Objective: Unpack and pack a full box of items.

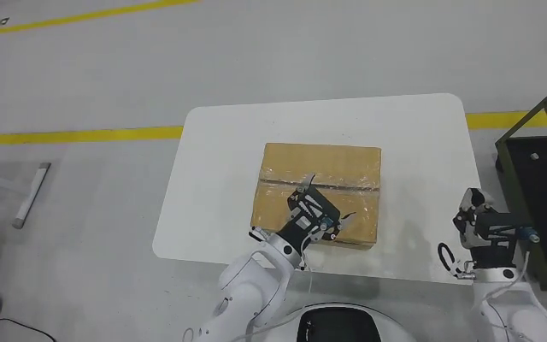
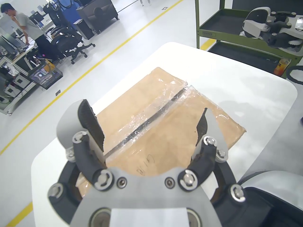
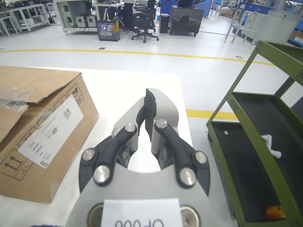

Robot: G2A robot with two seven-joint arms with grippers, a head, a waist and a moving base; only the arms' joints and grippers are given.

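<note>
A brown cardboard box (image 1: 320, 162) lies flat in the middle of the white table (image 1: 222, 171). Its top flaps are closed, and clear tape (image 2: 151, 124) runs along the centre seam. My left gripper (image 1: 329, 198) hovers open over the box's near half, its fingers straddling the seam (image 2: 145, 109). My right gripper (image 3: 148, 100) is shut on nothing, above the table's right edge (image 1: 470, 201), apart from the box (image 3: 47, 124). In the right wrist view the tape looks crumpled at the end of the seam (image 3: 11, 102).
A green cart (image 3: 248, 119) stands close beside the table's right side (image 1: 523, 162). Its shelf holds a small white item (image 3: 271, 146) and an orange item (image 3: 274, 211). Bare table surface surrounds the box.
</note>
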